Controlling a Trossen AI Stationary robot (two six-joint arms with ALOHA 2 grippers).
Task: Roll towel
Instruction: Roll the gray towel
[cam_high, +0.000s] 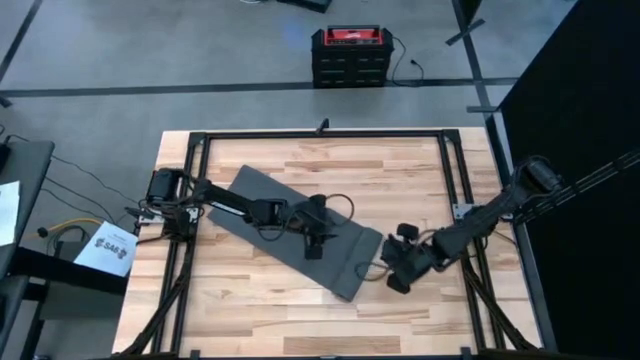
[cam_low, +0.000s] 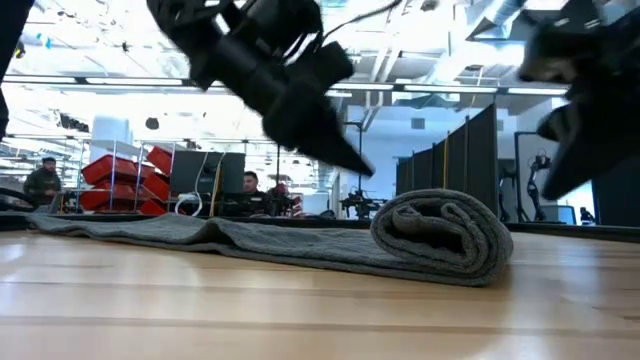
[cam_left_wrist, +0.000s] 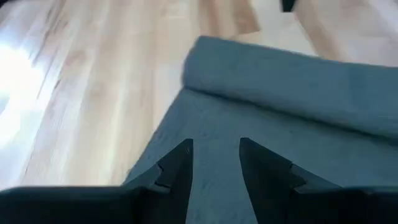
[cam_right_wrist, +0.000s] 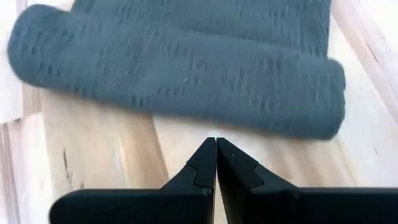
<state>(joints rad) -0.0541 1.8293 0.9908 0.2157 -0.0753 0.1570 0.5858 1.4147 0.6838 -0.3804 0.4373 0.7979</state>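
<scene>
Left claw (cam_high: 314, 243) hangs spread over the flat towel (cam_high: 270, 215); right claw (cam_high: 393, 270), pressed together, sits beside its rolled end on the table (cam_high: 420, 190).

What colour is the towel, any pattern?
Plain dark grey towel, no pattern; clearest in the right wrist view.

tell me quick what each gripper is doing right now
Left gripper: fingers open, empty, over the flat part of the towel.
Right gripper: fingers shut, empty, just off the rolled end.
</scene>
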